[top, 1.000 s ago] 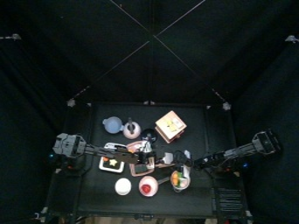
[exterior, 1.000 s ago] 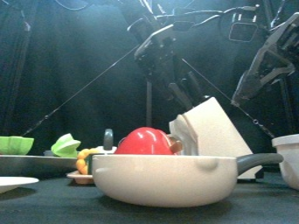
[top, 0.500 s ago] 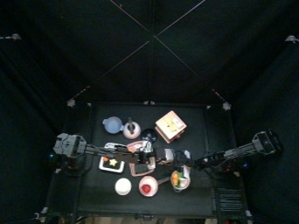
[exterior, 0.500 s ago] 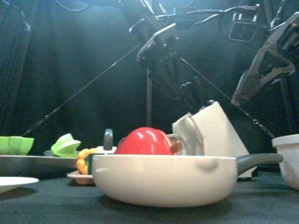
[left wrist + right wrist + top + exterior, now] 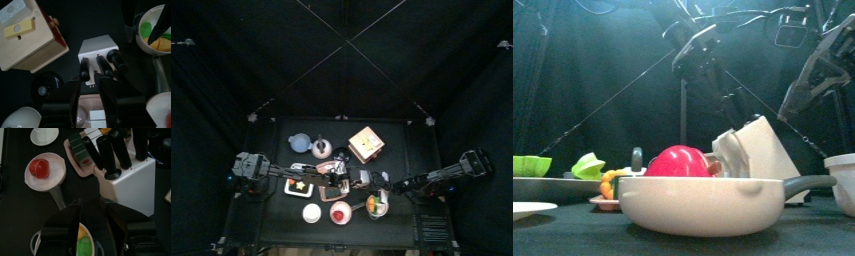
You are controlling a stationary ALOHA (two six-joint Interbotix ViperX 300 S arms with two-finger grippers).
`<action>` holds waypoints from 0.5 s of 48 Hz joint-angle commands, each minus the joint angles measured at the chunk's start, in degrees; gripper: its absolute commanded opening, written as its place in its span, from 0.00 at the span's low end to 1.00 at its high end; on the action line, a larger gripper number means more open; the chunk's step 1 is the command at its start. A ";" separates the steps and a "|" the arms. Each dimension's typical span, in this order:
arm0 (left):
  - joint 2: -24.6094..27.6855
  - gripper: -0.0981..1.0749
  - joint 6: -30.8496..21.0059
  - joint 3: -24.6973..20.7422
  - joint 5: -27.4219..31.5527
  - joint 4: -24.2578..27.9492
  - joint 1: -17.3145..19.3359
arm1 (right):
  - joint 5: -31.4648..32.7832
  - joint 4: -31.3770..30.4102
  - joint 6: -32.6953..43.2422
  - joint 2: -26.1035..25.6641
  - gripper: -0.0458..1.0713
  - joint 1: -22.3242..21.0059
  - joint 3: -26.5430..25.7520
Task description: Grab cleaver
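We judge the task not yet done: the cleaver, presumably one of the black handles [image 5: 101, 64], sits in the white knife block [image 5: 99, 48] just ahead of the left gripper [image 5: 94, 85], whose parted jaws straddle one handle, gripping nothing. The right gripper [image 5: 92, 220] rests apart

Both my arms are black throughout, built of chunky jointed segments. In the front view the left arm [image 5: 700, 45] shows glossy rounded housings with thin dark cables looping off its upper links; the right arm [image 5: 818, 70] shows a flat, angular bracket profile. From above, each arm ends at a boxy base block at its table side. The left gripper [image 5: 95, 85] has two slim black jaws rising from a wide black body. The right gripper [image 5: 90, 218] looks the same, with smooth glossy black shells.
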 commanded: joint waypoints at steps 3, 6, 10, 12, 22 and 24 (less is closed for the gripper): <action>-1.23 0.73 -0.26 -0.79 -0.88 0.00 0.18 | -0.18 0.00 0.09 -0.35 0.70 -0.09 -0.26; -1.32 0.73 -0.26 -0.79 -1.05 0.00 0.18 | -0.18 0.00 0.09 -0.35 0.70 -0.09 -0.26; -1.41 0.73 -0.70 -0.79 -1.58 0.00 0.18 | -0.18 0.00 0.09 -0.35 0.70 -0.09 -0.26; -1.49 0.73 -0.97 -0.79 -1.67 0.09 0.26 | -0.18 0.09 0.09 -0.35 0.70 -0.09 -0.18; -1.32 0.73 -2.90 -0.70 -2.90 0.00 0.26 | -0.18 0.79 0.09 -0.97 0.70 -0.09 0.26; -1.23 0.73 -3.16 -0.79 -2.99 0.09 0.18 | -0.18 0.79 0.09 -1.05 0.70 -0.09 0.26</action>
